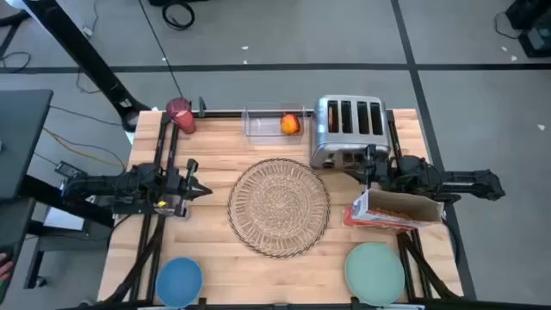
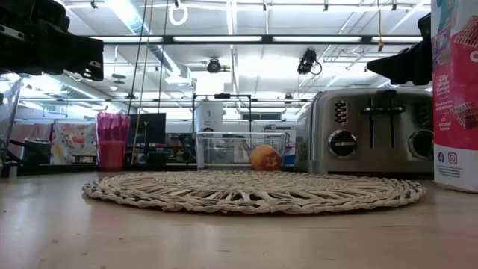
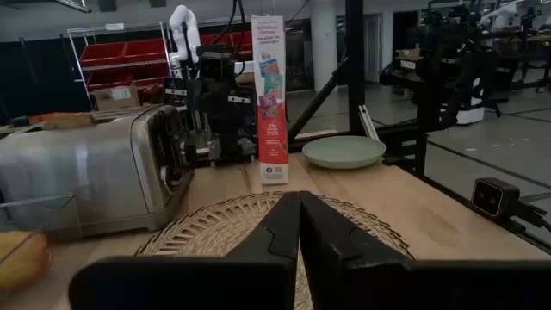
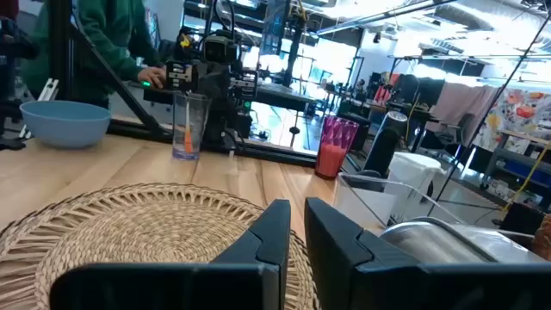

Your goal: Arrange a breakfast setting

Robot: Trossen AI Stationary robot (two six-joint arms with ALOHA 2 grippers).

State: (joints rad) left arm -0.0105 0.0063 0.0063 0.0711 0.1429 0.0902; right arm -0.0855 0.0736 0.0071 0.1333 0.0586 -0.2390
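light: bright, even, from ceiling strip lamps [image 2: 224, 39] overhead | glare: blown-out white around those lamps in low view; sheen on toaster [image 2: 370, 131] | shadows: soft and faint on bench [image 1: 215, 155] | focus: near bench surface blurred in low view; fingers [image 3: 284, 250] dark, close, soft-edged in left wrist view

Two arms, both black or very dark, boxy jointed segments with matte housings. Left gripper [image 1: 200, 188] ends in two tapered, pointed black fingers [image 3: 275, 232] with flat inner faces, mounted on a wide dark crossbar. Right gripper [image 1: 368, 173] same build, wedge-shaped fingers [image 4: 336, 232] on a dark bar. Yellow marking on the left arm near the wrist. Thin black cables trail off the left arm's base.
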